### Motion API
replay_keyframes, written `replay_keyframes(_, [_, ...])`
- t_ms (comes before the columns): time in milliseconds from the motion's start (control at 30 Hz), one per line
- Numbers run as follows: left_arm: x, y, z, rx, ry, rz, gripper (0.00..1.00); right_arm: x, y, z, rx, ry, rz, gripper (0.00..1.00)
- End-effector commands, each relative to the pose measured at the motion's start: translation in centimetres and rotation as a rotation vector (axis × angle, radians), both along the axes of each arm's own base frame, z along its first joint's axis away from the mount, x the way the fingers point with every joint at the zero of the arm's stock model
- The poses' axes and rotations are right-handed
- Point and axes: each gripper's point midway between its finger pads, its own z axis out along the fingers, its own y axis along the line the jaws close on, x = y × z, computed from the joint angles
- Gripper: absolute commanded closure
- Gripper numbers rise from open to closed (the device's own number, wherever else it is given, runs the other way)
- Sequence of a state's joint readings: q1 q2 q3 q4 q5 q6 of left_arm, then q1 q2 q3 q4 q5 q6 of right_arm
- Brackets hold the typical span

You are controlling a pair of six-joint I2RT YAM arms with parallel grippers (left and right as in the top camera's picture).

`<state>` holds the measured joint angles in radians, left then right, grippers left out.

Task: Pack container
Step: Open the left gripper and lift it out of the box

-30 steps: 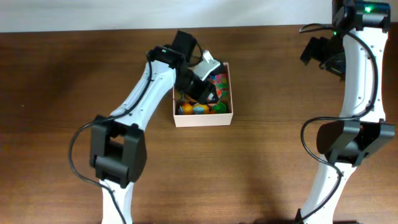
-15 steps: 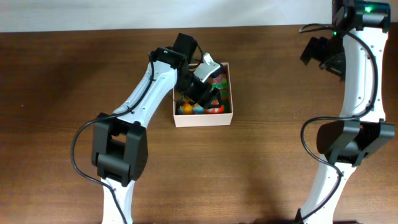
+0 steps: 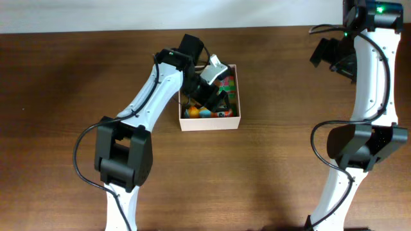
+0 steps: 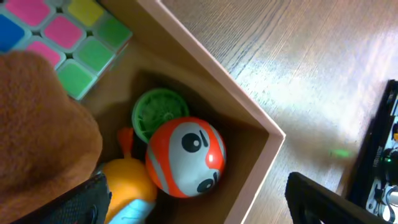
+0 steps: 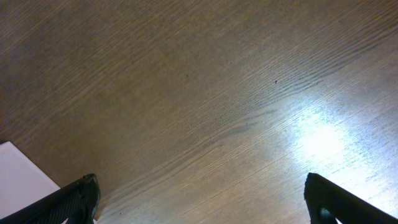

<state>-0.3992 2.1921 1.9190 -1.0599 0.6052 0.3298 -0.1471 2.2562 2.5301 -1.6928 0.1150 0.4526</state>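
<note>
The container, a shallow white-walled box with a tan inside, sits at the table's middle back. My left gripper hangs over its front right corner, open, with nothing between the fingers. In the left wrist view the left gripper is over the container's inside. Both fingers are over the container. An orange-and-white ball lies loose in that corner beside a green disc, an orange-and-blue toy, a puzzle cube and a brown plush. My right gripper is open far right.
The right gripper hovers over bare wood with a white object's corner at the lower left of the right wrist view. The left arm slants across the table from the near left to the box. The table's back edge is close behind the box.
The left jaws have spread wide over the container, and the orange-and-white ball now lies free in the front right corner. The right arm has not moved.
</note>
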Motion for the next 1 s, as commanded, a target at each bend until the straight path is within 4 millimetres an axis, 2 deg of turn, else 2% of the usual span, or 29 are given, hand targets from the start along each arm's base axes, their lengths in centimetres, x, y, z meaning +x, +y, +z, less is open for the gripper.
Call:
replay_keyframes(0, [0.6, -0.7, 1.9, -0.041, -0.029, -0.006, 0.08, -0.3, 0.1, 1.2, -0.007, -0.027, -0.007, 0.01])
replay_keyframes(167, [1.6, -0.2, 4.5, -0.038, -0.07, 0.012, 0.02, -0.3, 0.1, 1.2, -0.007, -0.027, -0.007, 0.01])
replay_keyframes(300, [2.7, 1.9, 7.9, 0.015, -0.123, 0.059, 0.0, -0.3, 0.1, 1.2, -0.007, -0.027, -0.007, 0.01])
replay_keyframes(400, [3.3, 4.2, 10.6, 0.08, -0.164, 0.111, 0.01, -0.3, 0.1, 1.2, -0.007, -0.027, -0.007, 0.01])
replay_keyframes(567, [4.4, 10.8, 14.5, 0.274, -0.208, 0.399, 0.01, -0.3, 0.1, 1.2, -0.007, -0.027, -0.007, 0.01])
replay_keyframes(700, [3.4, 14.6, 16.8, 0.352, -0.208, 0.524, 0.01, -0.3, 0.1, 1.2, -0.007, -0.027, -0.007, 0.01])
replay_keyframes(967, [2.9, 18.2, 19.8, 0.361, -0.26, 0.65, 0.01, -0.3, 0.1, 1.2, -0.007, -0.027, -0.007, 0.01])
